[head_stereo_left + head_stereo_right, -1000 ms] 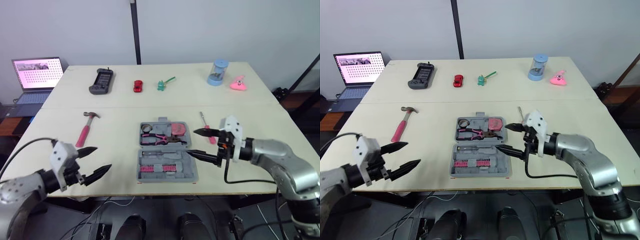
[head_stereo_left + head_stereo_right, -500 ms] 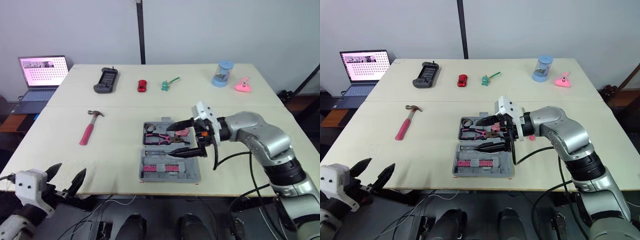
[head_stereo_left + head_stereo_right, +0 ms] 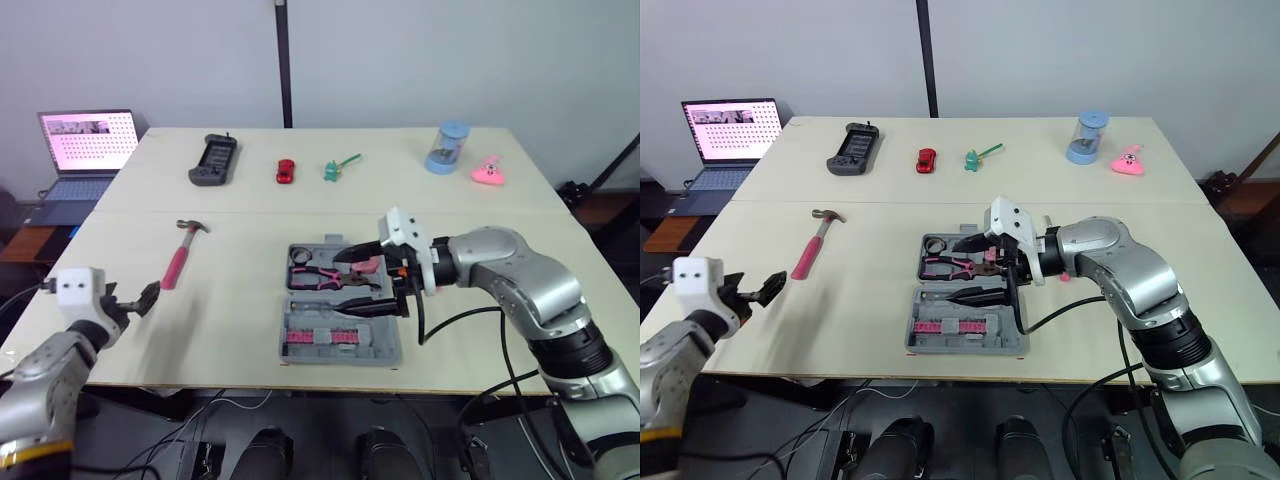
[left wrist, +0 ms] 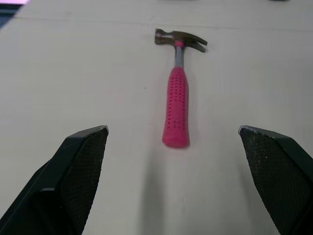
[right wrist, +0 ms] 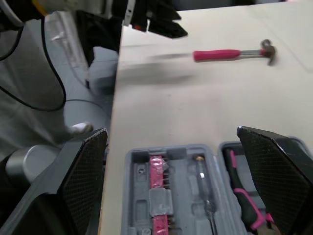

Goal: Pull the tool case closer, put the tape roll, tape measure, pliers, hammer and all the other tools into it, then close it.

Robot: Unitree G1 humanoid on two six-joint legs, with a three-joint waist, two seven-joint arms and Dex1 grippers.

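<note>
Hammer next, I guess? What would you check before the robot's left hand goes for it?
1. Left hand open: ok, spread wide.
2. Hammer lined up: ok, its handle points at the gap in the left wrist view.
3. Hammer free: ok, it lies alone on the table.
4. Case open: ok.
5. Way into the case clear: not ok, the right hand hovers open above it.
6. Room inside for the hammer: cannot tell.

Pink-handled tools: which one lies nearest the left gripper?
The hammer, lying on the table just ahead of the left gripper; the pink-handled pliers sit in the tool case, by the right gripper.
</note>
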